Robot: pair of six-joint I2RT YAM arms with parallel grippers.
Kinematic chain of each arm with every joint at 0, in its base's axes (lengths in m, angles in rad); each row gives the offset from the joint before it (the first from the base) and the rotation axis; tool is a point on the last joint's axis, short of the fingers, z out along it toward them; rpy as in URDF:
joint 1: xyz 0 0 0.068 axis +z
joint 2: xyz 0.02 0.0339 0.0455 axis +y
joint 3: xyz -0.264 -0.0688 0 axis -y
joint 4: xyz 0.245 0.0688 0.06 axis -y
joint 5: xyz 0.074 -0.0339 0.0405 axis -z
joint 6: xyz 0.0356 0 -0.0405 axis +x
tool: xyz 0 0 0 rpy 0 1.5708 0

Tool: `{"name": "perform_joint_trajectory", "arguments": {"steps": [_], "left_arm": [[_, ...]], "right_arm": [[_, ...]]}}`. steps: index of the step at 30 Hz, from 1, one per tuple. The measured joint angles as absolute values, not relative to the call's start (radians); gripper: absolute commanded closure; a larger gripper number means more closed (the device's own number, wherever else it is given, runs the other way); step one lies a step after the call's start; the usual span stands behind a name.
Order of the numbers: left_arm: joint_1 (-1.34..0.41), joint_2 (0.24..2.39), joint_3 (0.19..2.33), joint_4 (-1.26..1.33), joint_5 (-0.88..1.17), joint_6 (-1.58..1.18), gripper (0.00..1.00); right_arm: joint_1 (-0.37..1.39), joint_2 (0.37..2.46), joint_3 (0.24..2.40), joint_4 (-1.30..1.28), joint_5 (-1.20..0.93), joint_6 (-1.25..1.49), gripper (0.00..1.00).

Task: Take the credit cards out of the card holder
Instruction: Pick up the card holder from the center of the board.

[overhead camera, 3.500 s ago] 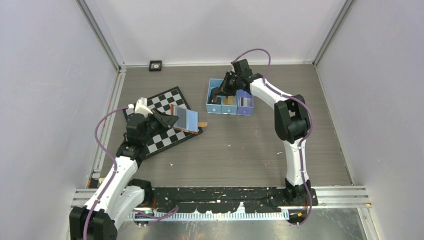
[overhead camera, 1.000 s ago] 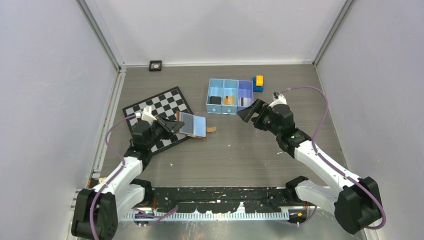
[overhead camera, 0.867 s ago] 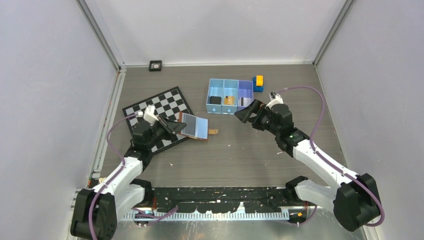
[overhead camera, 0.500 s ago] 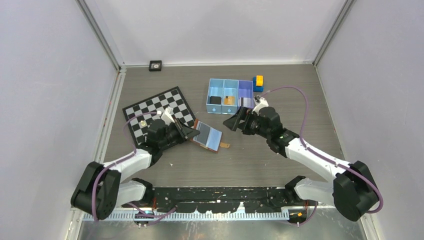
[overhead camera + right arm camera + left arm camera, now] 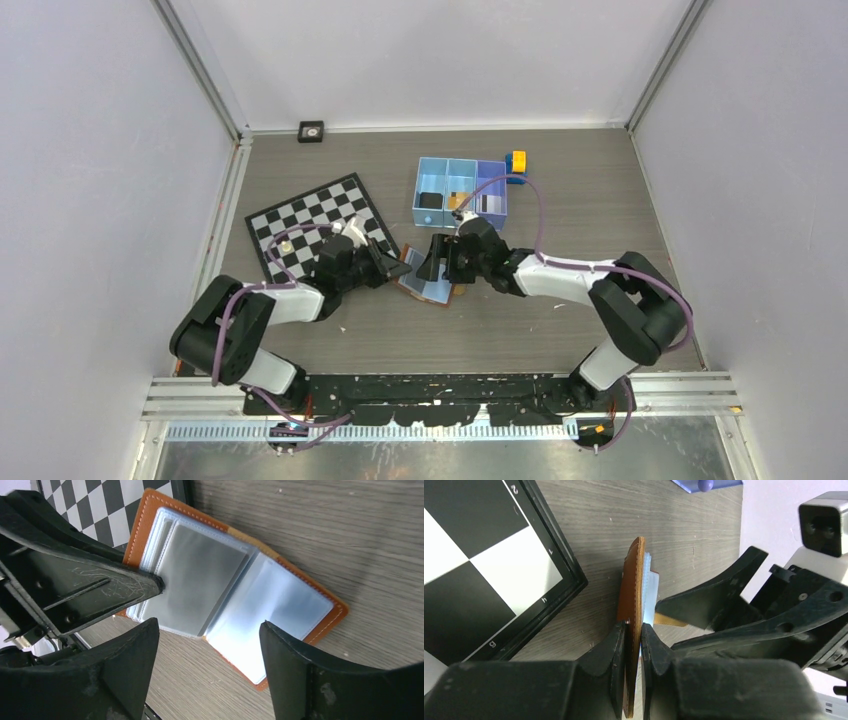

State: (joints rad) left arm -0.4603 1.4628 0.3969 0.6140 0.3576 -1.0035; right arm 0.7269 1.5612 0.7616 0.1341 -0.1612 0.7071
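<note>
Open card holder (image 5: 425,283) (image 5: 225,592) (image 5: 630,605), brown cover outside, clear-and-silver sleeves (image 5: 200,580) inside. It sits over the table (image 5: 500,320), just off the near-right corner of the chessboard (image 5: 310,215) (image 5: 484,570) and nearer the arms than the tray (image 5: 440,222). No brand or print can be read on the cover or the sleeves, and whether any sleeve holds a card cannot be told.

The left tool (image 5: 396,270) (image 5: 633,630) is pinching one edge of the holder, with cover and sleeve edges caught between its two fingers. The right tool (image 5: 436,262) (image 5: 207,627) is spread wide, one finger on each side of the open leaves. In the left wrist view, one right finger reaches in close to the sleeve side of the holder.

The only writing is small white digits and letters on the chessboard's black border. A 2 is legible, and the rest are turned sideways and less sure.

The blue tray has three compartments. A dark credit card (image 5: 430,199) lies in the left one, something orange-brown lies in the middle one, and the right one is partly crossed by the right arm's purple cable (image 5: 500,180). A yellow-and-blue block (image 5: 517,162) stands at the tray's far right end. A small black square thing (image 5: 311,130) lies at the back wall.
</note>
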Motion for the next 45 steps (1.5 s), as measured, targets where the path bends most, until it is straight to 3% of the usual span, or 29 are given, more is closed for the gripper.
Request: {"name": "perform_joint_trajectory", "arguments": {"steps": [4, 10, 21, 45], "left_arm": [[-0.470, 1.423, 0.424, 0.537, 0.304, -0.973, 1.00], [-0.472, 1.357, 0.430, 0.458, 0.236, -0.941, 0.99], [-0.488, 1.371, 0.476, 0.369, 0.218, -0.908, 0.84], [-0.492, 1.406, 0.528, 0.323, 0.312, -0.900, 0.73]], "right_arm": [[0.740, 1.611, 0.789, 0.135, -0.167, 0.726, 0.50], [0.736, 1.677, 0.817, 0.134, -0.169, 0.772, 0.55], [0.672, 1.770, 0.847, 0.170, -0.259, 0.841, 0.74], [0.657, 1.830, 0.894, 0.163, -0.321, 0.849, 0.79]]}}
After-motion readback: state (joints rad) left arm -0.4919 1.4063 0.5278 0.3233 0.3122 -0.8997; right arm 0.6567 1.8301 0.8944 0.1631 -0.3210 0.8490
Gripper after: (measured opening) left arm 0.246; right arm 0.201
